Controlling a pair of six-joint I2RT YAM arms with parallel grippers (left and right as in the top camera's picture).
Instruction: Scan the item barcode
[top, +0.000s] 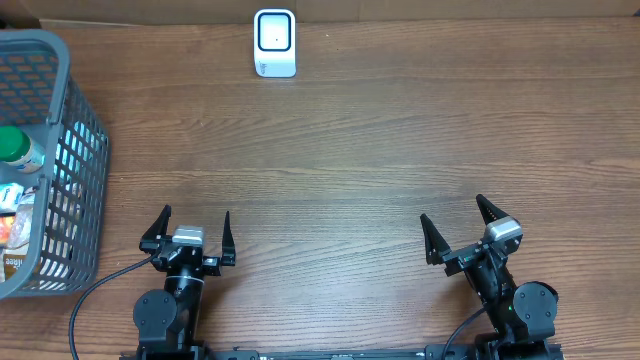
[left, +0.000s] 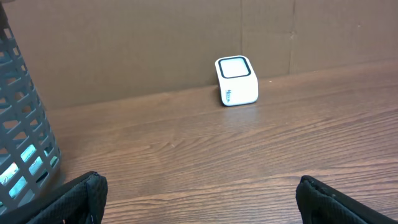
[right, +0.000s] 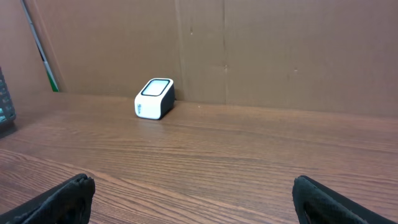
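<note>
overhead: items (top: 20, 150) in basket (top: 75, 170), well left of scanner (top: 275, 42); left gripper (top: 195, 214), right gripper (top: 452, 208) jaws wide, empty | left wrist: basket left of scanner, close; likely pick with this arm | right wrist: scanner window tilts up; aim barcode there

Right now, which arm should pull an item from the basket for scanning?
Left, I'd say. The left arm sits beside the loaded basket, jaws open and empty. The right arm is across the table, far from it, jaws also open.
</note>
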